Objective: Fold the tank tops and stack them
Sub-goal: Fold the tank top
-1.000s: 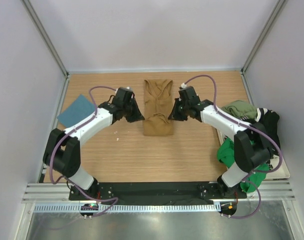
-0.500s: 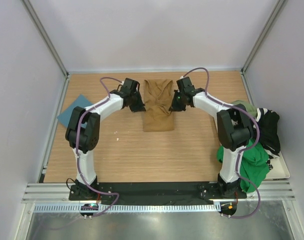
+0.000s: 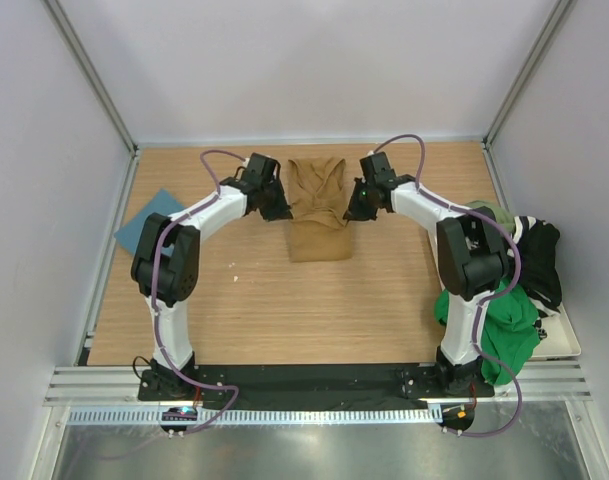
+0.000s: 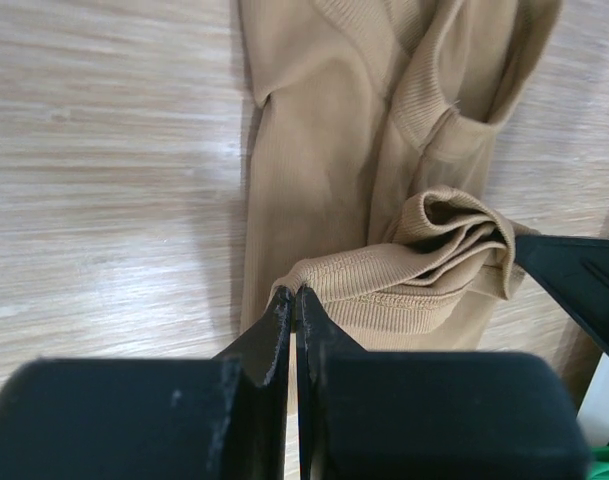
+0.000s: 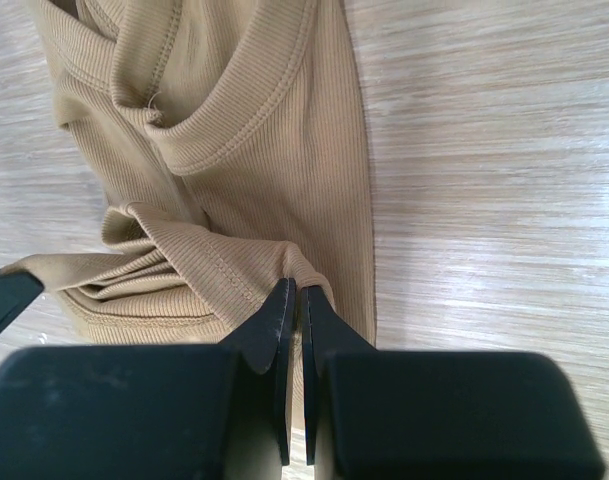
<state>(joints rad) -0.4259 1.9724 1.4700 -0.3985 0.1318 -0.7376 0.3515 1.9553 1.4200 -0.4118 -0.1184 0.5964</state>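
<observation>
Top external view: we see the tan tank top (image 3: 319, 235) lying lengthwise at the far middle of the table (image 3: 284, 300), with its neck end toward the far edge. Our left gripper (image 3: 282, 210) pinches its left side and our right gripper (image 3: 350, 212) its right side. Both sets of jaws are clamped on the raised, bunched hem between them. A teal top (image 3: 149, 222) lies flat at the left edge, and other tops (image 3: 499, 310) are heaped at the right.

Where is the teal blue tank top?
The teal blue tank top lies at the table's left edge in the top view, beside the left arm, apart from the tan tank top.
</observation>
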